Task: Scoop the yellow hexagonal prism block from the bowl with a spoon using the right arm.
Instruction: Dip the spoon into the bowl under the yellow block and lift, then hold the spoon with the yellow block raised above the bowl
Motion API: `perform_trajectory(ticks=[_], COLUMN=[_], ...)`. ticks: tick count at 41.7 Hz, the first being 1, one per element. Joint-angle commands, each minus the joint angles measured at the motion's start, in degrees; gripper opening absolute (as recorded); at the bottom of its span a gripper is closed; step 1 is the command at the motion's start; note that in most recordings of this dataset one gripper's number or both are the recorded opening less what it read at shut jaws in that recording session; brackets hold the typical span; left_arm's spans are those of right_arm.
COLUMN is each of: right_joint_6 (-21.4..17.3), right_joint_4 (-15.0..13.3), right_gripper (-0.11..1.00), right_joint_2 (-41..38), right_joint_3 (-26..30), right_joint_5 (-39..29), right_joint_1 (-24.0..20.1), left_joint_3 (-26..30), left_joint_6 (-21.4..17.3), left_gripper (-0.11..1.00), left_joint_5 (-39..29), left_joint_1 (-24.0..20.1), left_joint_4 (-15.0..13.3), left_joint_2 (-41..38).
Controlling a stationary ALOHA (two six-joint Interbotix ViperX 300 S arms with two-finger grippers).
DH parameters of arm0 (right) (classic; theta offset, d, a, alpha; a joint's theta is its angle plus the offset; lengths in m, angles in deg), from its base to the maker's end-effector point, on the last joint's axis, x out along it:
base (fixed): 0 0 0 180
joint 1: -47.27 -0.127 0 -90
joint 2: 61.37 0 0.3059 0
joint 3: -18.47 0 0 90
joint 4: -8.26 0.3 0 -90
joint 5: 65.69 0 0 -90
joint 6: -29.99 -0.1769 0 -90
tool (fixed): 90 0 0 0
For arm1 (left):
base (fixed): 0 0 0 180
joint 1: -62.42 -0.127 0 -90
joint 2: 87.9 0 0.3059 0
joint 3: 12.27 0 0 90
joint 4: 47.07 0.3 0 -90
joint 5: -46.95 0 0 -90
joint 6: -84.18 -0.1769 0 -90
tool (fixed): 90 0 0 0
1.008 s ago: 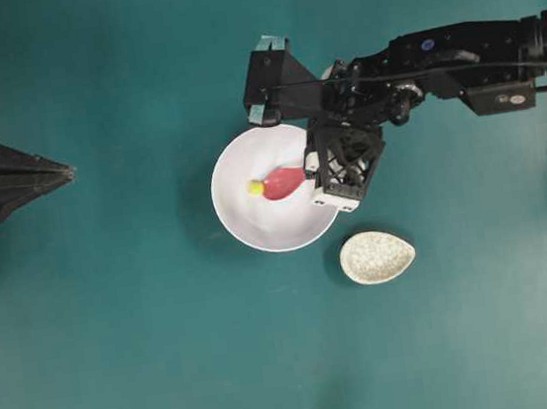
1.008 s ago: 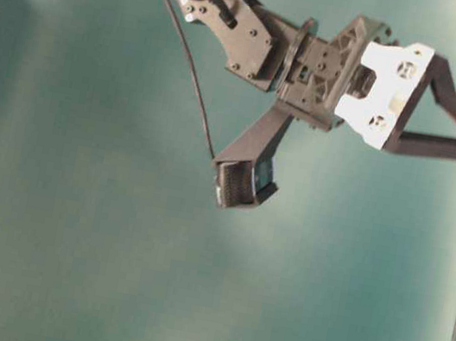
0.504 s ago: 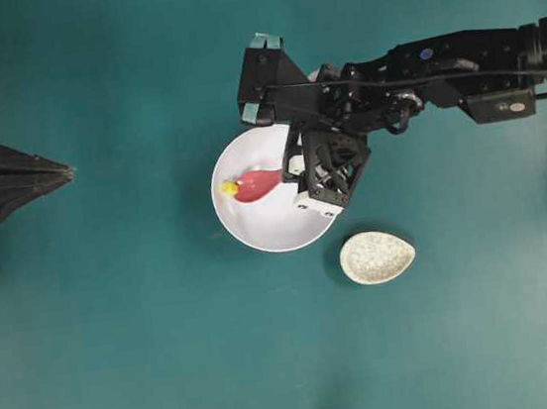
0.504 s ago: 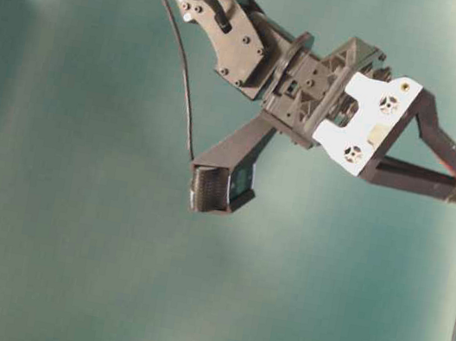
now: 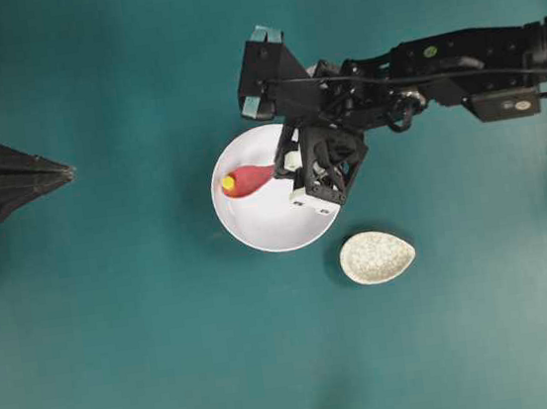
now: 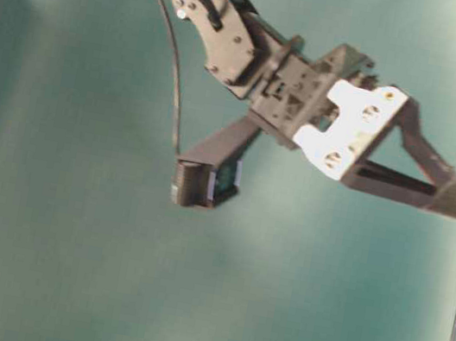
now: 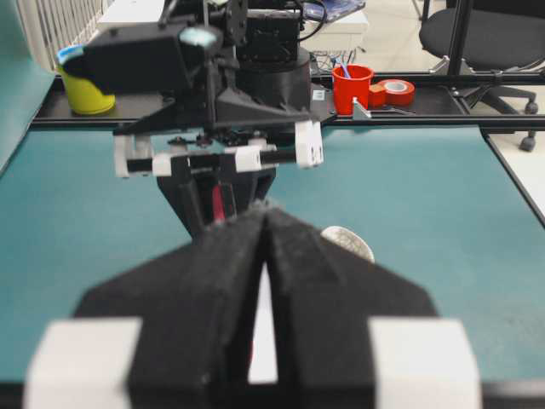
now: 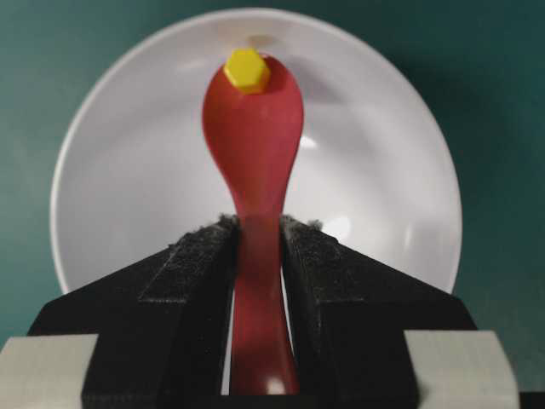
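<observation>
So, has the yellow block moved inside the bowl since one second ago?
Yes. In the overhead view the yellow block went left, from near the middle of the white bowl toward its left rim, pushed at the tip of the spoon.

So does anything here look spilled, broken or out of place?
Nothing stands out. The right gripper holds the red spoon by its handle over the white bowl, with the yellow block at the scoop's tip. The speckled spoon rest sits beside the bowl, nothing spilled.
</observation>
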Motion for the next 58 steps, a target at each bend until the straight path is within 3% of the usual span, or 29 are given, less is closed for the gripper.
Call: perform_trajectory(ticks=[1, 11, 25, 58], right_joint_6=[0.2, 1.0, 0.3, 0.7], right_joint_4=[0.2, 0.0, -0.7, -0.7], right_gripper=[0.24, 0.24, 0.24, 0.24], right_joint_2=[3.0, 9.4, 23.7, 29.3], right_joint_3=[0.4, -3.5, -19.6, -23.6], right_joint_5=[1.3, 8.8, 31.4, 29.8], right_joint_1=[-0.3, -1.7, -4.3, -4.4], left_joint_3=[1.1, 1.1, 1.1, 1.2], left_joint_6=[0.0, 0.0, 0.0, 0.2], left_gripper=[0.01, 0.01, 0.01, 0.01], left_joint_5=[0.4, 0.3, 0.2, 0.5], left_joint_1=[-0.1, -0.1, 0.0, 0.0], left_joint_4=[0.2, 0.2, 0.1, 0.2], left_joint_2=[-0.4, -0.4, -0.4, -0.4])
